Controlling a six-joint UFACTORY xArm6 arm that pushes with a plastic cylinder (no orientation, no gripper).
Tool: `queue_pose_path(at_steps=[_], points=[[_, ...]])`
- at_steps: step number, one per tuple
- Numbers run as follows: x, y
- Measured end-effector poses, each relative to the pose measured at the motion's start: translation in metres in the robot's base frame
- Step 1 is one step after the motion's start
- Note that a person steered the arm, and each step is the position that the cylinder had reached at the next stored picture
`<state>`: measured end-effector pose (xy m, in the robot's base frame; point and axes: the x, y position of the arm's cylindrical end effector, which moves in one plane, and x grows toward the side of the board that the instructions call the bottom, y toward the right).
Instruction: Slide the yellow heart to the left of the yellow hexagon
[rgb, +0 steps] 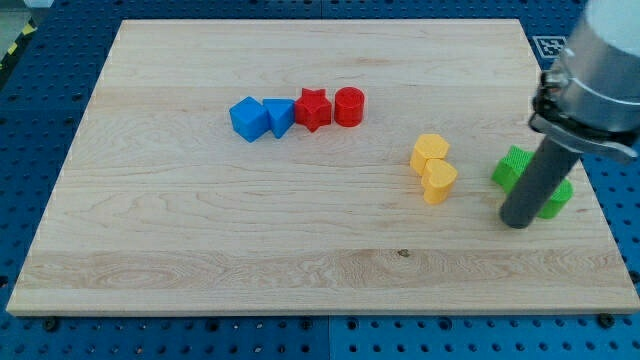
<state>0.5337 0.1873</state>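
The yellow hexagon (430, 152) lies right of the board's middle. The yellow heart (439, 181) touches it just below and slightly to the right. My tip (518, 222) rests on the board to the right of the heart, about 80 px away, and touches neither yellow block. The dark rod rises from the tip toward the view's top right.
Two green blocks (514, 167) (556, 198) sit right by the rod, partly hidden behind it. A blue cube (248, 119), a blue triangle-like block (279, 116), a red star (313, 109) and a red cylinder (349, 106) form a row at upper middle. The board's right edge (597, 200) is near.
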Motion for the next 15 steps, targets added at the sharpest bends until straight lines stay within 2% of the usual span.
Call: queue_pose_path(at_steps=[4,6,9,10,11,13,15], points=[[0.000,-0.057],[0.014,-0.037],[0.004,-0.029],[-0.022,-0.041],[-0.024,-0.050],[-0.031,-0.107],[-0.031,-0.109]])
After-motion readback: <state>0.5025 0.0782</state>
